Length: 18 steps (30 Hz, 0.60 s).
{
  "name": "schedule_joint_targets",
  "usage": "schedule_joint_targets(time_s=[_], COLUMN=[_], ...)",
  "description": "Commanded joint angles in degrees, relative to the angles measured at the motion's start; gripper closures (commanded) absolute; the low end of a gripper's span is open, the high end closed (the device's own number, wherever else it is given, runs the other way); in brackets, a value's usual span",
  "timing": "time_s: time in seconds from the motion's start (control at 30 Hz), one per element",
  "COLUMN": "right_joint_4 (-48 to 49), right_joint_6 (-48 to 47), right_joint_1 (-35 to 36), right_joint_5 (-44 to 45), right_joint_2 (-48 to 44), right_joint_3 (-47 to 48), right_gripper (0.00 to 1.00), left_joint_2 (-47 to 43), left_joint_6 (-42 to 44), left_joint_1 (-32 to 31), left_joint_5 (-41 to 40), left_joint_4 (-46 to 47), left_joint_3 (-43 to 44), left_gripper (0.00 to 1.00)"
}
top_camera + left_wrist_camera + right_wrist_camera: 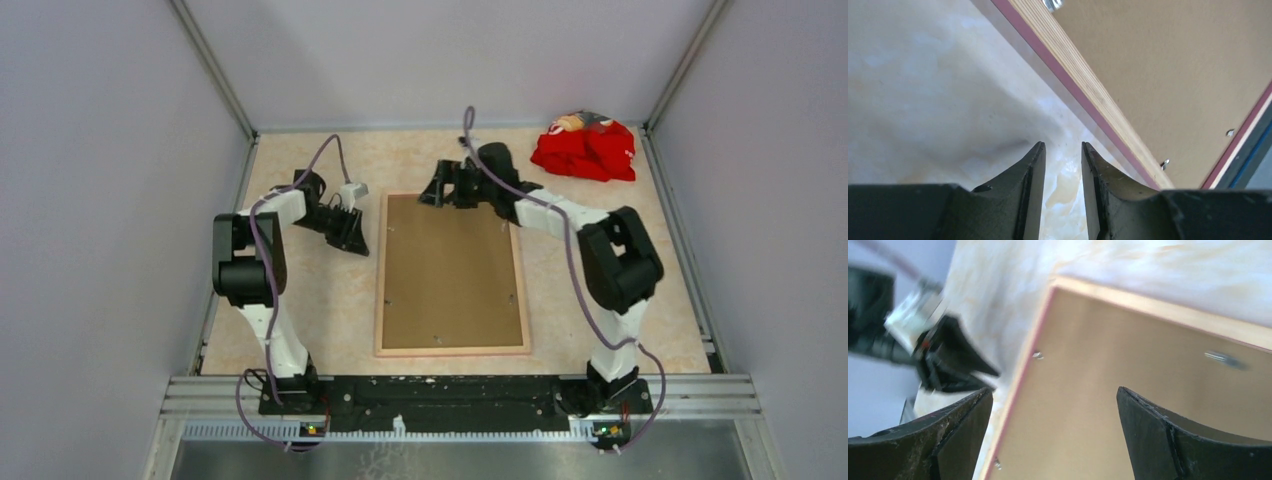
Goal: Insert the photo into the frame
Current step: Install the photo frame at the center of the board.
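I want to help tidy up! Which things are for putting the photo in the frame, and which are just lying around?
For the job: frame, face down; brown backing board in it; left gripper and right gripper, both empty. The photo is not in sight.
Just lying about: red crumpled bundle, far right corner.

Surface [335,290]: beige marbled top, evenly lit, soft shadows only.
Walls [100,150]: plain pale grey panels at 9, 12 and 3 o'clock.
Corner posts [215,72]: aluminium, at 11 and 1 o'clock.
Rail [205,393]: slotted aluminium, along the 6 o'clock edge.
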Motion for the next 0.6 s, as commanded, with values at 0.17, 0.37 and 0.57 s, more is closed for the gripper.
schedule_joint_targets(time_s=[0.17, 0.37, 0.57], right_joint_4=[-5.0, -2.2, -2.5], right_joint_6=[5.2, 6.0, 6.2], right_joint_1=[-13.5, -14.2, -10.1], right_joint_5=[17.6, 14.4, 9.1], right_joint_2=[-11.4, -7.2, 1.4], right_joint_3=[-18.4, -20.0, -10.8], right_gripper=[0.05, 0.05, 0.05], left_joint_2=[-10.8, -13.1, -14.7], left_joint_6=[8.6, 9.4, 9.9], left_joint_1=[-7.9, -11.1, -15.4], left_joint_5=[-11.9, -15.2, -17.6], left_joint_4=[4.6, 5.4, 7.1], left_joint_3=[-13.3, -17.2, -19.9], left_gripper=[0.60, 0.60, 0.60])
